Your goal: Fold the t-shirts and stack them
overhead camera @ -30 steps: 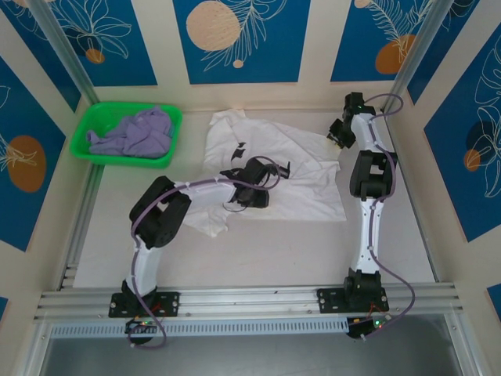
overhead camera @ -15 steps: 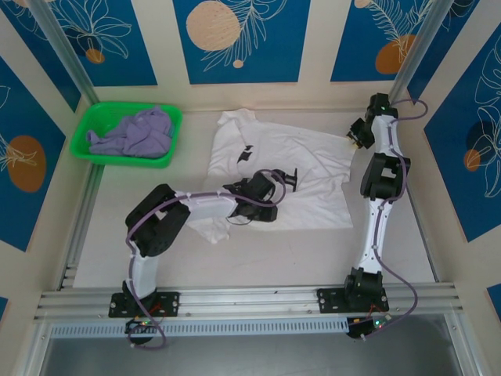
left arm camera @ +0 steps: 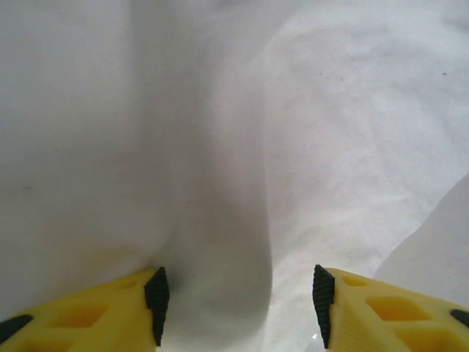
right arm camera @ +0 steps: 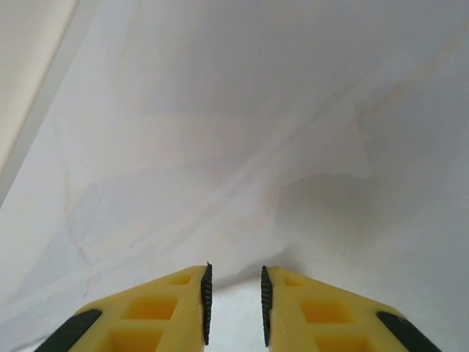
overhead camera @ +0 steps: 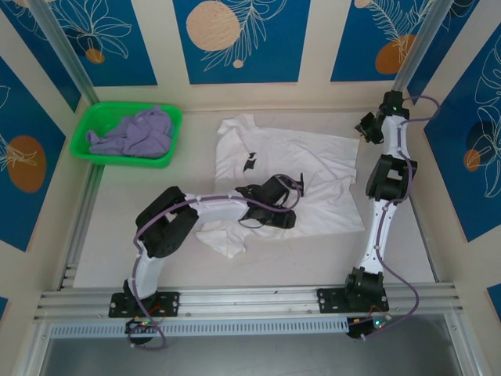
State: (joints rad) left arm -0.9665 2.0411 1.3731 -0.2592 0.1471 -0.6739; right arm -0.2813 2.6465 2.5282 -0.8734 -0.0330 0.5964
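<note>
Looks barely begun, with white t-shirt [overhead camera: 313, 168] spread unfolded on tabletop [overhead camera: 313, 251], lavender t-shirt [overhead camera: 133, 133] heaped in basket [overhead camera: 117, 160], left claw [left arm camera: 236, 290] parted and empty, right claw [right arm camera: 234, 293] empty just off white cloth.

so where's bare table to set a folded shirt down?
Bare table between the near hem of the white t-shirt and the front rail, plus below the green basket. Crowded centre: left gripper open over the shirt, right gripper empty just off its far-right corner.

We get bright, even light in the top view (shadows soft); the 2 wrist views are blurry, the white t-shirt [left arm camera: 344, 132] nearly washed out.
</note>
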